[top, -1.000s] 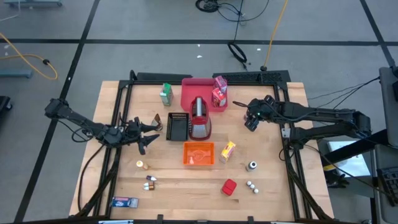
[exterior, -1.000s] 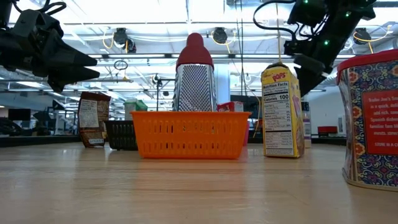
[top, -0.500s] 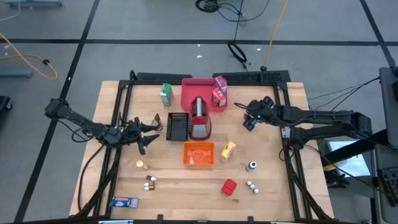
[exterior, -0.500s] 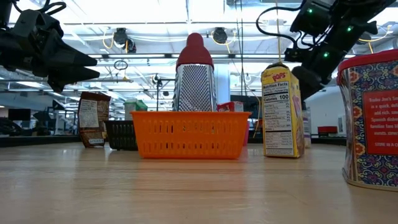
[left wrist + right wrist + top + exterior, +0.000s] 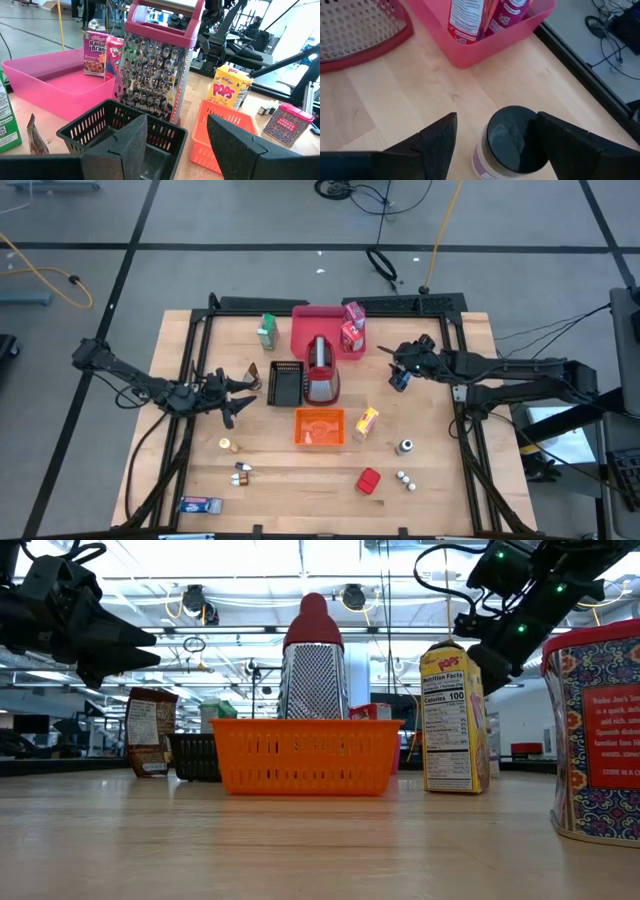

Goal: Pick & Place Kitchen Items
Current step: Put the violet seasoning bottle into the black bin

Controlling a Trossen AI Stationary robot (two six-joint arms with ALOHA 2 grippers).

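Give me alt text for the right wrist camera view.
The right gripper is open above a jar with a black lid standing on the wooden table. Beyond it, the pink tray holds two cartons, beside the grater's base.

The right claw (image 5: 397, 370) has crept leftward toward the pink tray (image 5: 304, 340).

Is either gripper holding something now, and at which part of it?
Nothing is held. The right gripper is open around the black-lidded round jar, not closed on it. The left gripper is open and empty, facing the black mesh basket.
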